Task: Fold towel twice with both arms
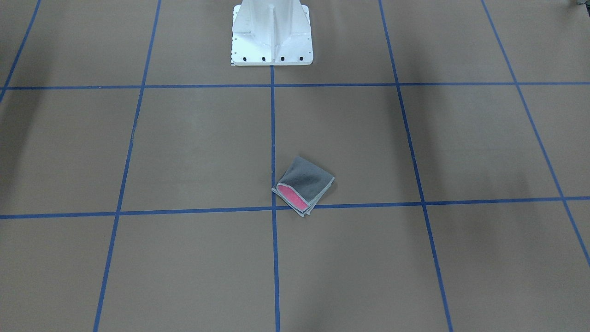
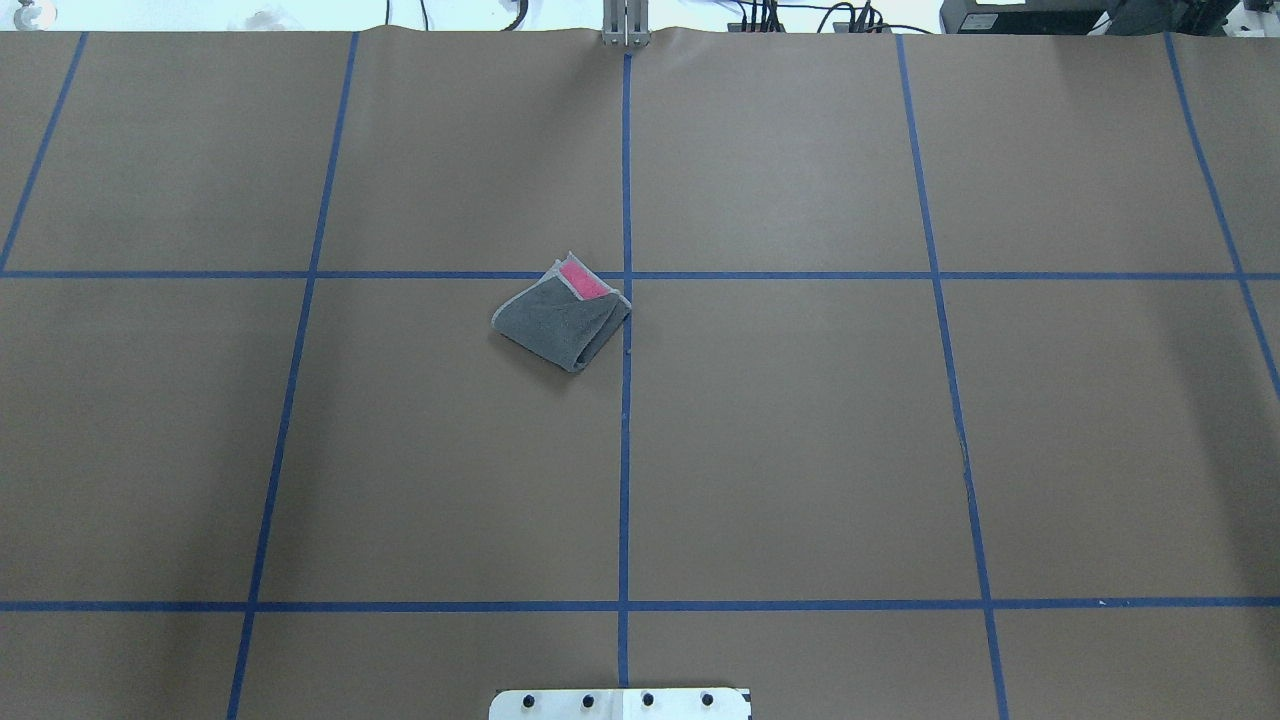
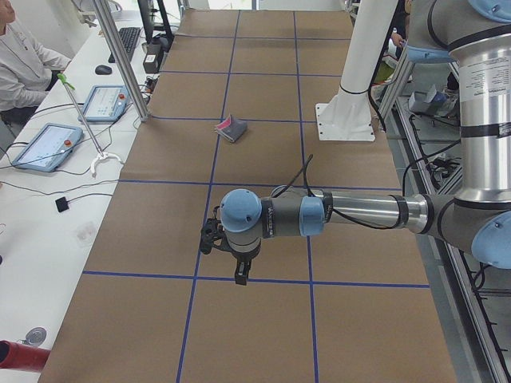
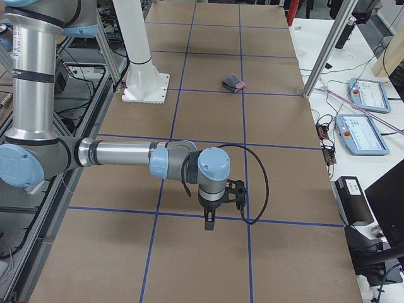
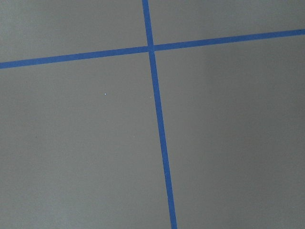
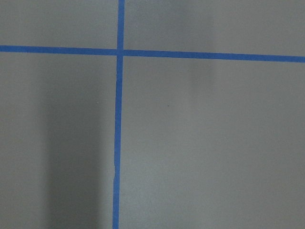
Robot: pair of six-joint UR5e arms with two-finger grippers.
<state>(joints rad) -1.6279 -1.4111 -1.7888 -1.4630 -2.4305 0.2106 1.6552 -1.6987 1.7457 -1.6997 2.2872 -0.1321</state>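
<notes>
The towel (image 1: 304, 186) lies folded into a small square near the table's middle, dark grey face up, with a pink strip showing along one edge. It also shows in the overhead view (image 2: 565, 320) and both side views (image 3: 231, 128) (image 4: 233, 83). Both arms are far from it, out towards the table's ends. The left gripper (image 3: 239, 275) points down above the paper; the right gripper (image 4: 209, 221) does the same. Each shows only in a side view, so I cannot tell whether it is open or shut. The wrist views show only brown paper and blue tape lines.
The white pedestal base (image 1: 272, 37) stands at the robot's side of the table. A side desk holds tablets (image 3: 44, 144) (image 4: 363, 132), cables and a metal post (image 3: 120, 60). A person (image 3: 24, 64) sits at that desk.
</notes>
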